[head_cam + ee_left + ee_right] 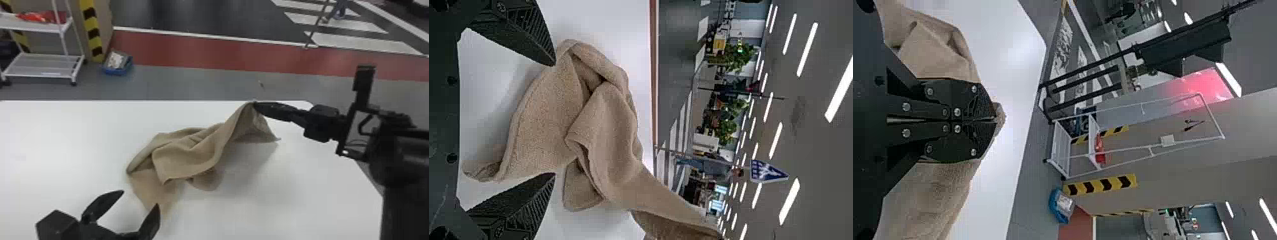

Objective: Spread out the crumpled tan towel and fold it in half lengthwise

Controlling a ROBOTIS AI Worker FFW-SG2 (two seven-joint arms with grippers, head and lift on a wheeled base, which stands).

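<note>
So on the left, the left end effector (140,198) is down at the near side with its fingers spread wide and nothing gripped. It's lined up with the loose near-left part of the tan towel (188,159), which makes sense to me: that's a free bit of cloth it could pinch. Honestly can't tell from here if either fingertip is touching the fabric yet.

Middle of the table (63,143) is where the bulk of the towel sits, bunched up with one layer flopped over another. Those overlaps are probably why it needs holding at both ends, since one pull likely won't open it out.

Over on the right, the right end effector (254,103) is clenched on the towel's far-right end and has it raised near the far edge. I'd guess that keeps the end from sliding back and lets the cloth hang so the creases can drop out. Next I'd want the left one to grab its side, then draw the two apart. Main risk is pinching two layers together, and then the lengthwise fold comes out crooked.
</note>
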